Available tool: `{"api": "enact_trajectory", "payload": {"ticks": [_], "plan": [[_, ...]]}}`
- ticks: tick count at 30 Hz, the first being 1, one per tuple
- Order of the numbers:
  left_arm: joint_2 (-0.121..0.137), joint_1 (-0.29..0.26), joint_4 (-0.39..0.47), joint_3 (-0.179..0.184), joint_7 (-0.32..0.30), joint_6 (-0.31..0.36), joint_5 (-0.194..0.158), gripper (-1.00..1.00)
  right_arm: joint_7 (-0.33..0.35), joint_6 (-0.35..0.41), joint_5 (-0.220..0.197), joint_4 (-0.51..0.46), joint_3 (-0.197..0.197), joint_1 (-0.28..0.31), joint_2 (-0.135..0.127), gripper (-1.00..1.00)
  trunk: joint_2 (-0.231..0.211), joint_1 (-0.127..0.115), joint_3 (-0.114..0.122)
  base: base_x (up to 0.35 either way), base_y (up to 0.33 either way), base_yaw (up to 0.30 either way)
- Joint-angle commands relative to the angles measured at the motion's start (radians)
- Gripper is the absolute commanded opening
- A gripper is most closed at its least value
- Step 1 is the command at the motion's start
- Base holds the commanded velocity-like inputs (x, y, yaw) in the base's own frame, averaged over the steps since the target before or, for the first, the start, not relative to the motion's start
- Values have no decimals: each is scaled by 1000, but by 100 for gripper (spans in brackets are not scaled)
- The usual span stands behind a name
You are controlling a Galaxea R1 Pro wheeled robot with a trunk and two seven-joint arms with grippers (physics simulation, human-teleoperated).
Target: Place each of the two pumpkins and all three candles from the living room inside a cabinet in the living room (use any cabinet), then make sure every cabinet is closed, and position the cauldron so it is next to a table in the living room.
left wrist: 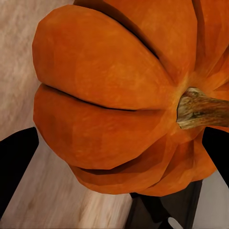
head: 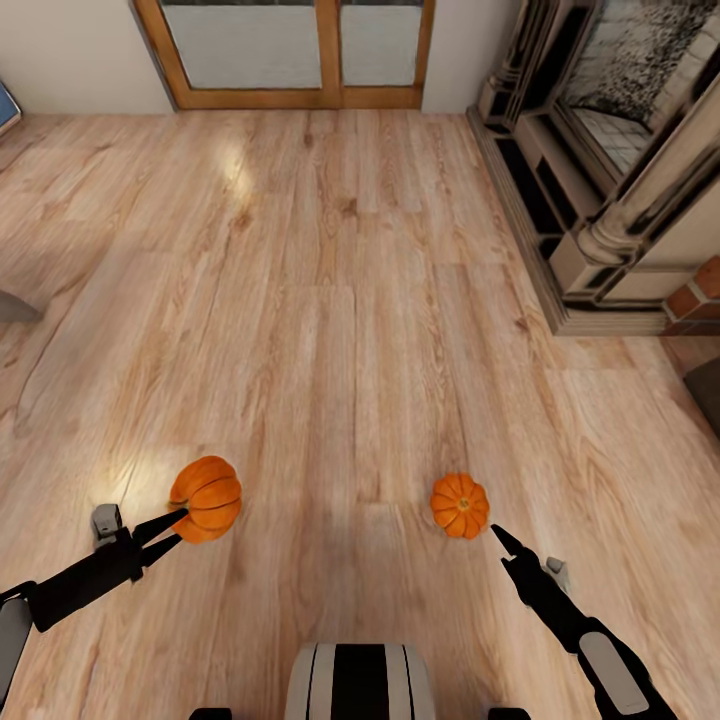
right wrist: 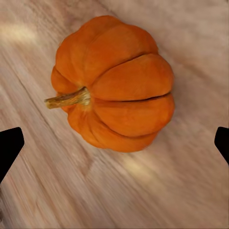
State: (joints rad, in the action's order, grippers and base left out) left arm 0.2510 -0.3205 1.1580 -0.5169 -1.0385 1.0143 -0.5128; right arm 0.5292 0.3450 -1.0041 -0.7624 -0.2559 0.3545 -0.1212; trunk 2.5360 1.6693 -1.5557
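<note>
On the living-room floor (head: 330, 330), we are working both arms at once, one pumpkin to each. At the left, our left gripper (head: 178, 528) is clamping the first pumpkin (head: 206, 498), its two dark fingers pressing the ribbed sides; in the left wrist view the fruit (left wrist: 119, 100) is sitting right up against the camera, stem turned sideways, so we are judging it gripped and probably lifted clear of the boards, ready for carrying. Between the arms, our own trunk (head: 360, 682) is showing at the lower edge. Farther right, the second pumpkin (head: 460, 505) is resting on the wood, stem up, just ahead of our right gripper (head: 503, 540). In the right wrist view that pumpkin (right wrist: 114, 83) is lying between and beyond the two dark fingertips (right wrist: 9, 148), which are standing wide apart and touching nothing, lined up, we think, for a grasp. At far right the brick fireplace (head: 610, 170) is standing against the wall. Nothing here is looking like a cabinet, so both pumpkins are waiting to be stowed.
</note>
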Motion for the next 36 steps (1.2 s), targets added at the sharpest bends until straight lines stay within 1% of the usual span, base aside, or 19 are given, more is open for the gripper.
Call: {"api": "enact_trajectory", "payload": {"ticks": [1, 5, 18, 36], "plan": [[0, 0, 0, 0, 1, 1, -3, -100, 0, 0, 0, 0, 0, 0, 0, 100, 0, 0, 0, 218, 39, 0], [0, 0, 0, 0, 0, 1, -2, -100, 0, 0, 0, 0, 1, 0, 0, 100, 0, 0, 0, 152, 15, 0], [-1, 0, 0, 0, -1, 1, -3, -100, -2, 0, 2, 0, 0, 0, 0, 100, 0, 0, 0, 39, 1, 0], [-1, 0, 0, 0, -2, 1, -3, -100, -11, -7, 4, 0, 1, 1, 0, 100, 4, 8, -70, 0, 0, 0]]}}
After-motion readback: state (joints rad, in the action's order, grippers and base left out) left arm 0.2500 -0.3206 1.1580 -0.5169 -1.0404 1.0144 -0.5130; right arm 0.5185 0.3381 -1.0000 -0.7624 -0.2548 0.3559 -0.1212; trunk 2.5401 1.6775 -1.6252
